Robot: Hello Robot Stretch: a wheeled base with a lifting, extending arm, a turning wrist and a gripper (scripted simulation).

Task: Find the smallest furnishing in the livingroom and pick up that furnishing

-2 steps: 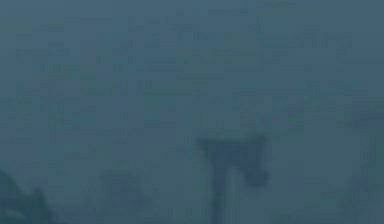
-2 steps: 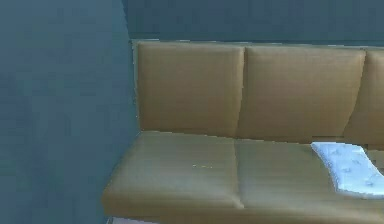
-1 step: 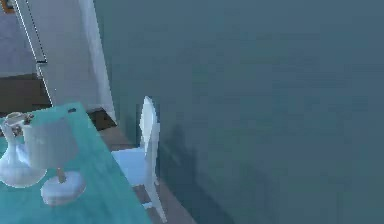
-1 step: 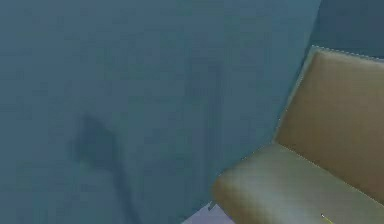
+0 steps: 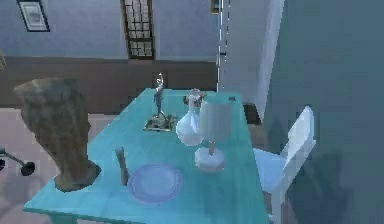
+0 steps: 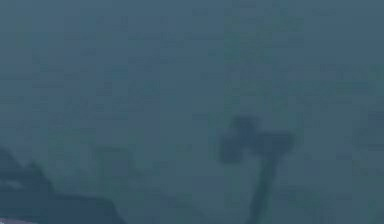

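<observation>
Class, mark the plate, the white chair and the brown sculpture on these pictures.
plate (image 5: 155,184): forward view, middle of its face.
white chair (image 5: 299,138): forward view, on the backrest.
brown sculpture (image 5: 55,118): forward view, its broad upper part.

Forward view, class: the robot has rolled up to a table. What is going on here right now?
The robot faces a turquoise table with a white chair beside it. On the table stand a tall brown bust, a small brown upright piece, a plate, a white lamp, a white vase and a slim statuette. All of them rest on the tabletop, so the pick-up is not yet done. To the arm's side is a teal wall.
</observation>
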